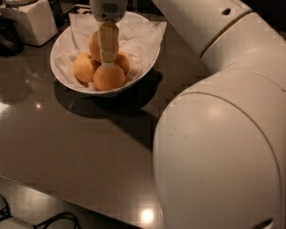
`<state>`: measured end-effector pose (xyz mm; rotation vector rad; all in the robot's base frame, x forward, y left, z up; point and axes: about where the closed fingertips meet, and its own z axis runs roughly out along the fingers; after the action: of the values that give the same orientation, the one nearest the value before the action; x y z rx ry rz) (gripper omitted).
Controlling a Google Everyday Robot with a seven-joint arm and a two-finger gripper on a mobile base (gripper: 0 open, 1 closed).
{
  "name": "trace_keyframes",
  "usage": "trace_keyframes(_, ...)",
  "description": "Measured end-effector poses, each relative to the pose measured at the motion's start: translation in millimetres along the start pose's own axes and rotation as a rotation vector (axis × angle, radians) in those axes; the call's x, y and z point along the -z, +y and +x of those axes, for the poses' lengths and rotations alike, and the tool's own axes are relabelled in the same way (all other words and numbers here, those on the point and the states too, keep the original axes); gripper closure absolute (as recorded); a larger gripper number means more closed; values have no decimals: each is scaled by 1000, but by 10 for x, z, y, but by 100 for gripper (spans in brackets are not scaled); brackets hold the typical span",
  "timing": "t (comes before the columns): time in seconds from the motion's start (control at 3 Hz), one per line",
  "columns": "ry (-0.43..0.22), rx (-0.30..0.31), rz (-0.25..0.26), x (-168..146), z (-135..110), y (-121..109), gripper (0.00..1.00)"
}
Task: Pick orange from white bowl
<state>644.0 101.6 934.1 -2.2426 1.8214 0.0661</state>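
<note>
The gripper (pixel 107 56) hangs inside the white bowl (pixel 139 74), against the orange (pixel 93 46) topping the pile; whether it is clenched cannot be told. A canister (pixel 31 20) stands near the bowl's left rim. The glossy dark table (pixel 62 142) extends in front of the bowl.

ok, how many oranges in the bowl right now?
4, all in the white bowl: left orange, front orange, right orange, and back orange, partly behind the gripper, which is down among the pile. More may hide beneath.
</note>
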Motion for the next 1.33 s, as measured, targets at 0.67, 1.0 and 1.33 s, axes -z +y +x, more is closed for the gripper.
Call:
trace_keyframes(0.67,-15,0,-15,-52,-19,-7,29)
trace_keyframes(1.0,-15,0,-15,-52,-19,-7,52)
trace_keyframes(1.33,-15,0,-15,-52,-20,-7,77)
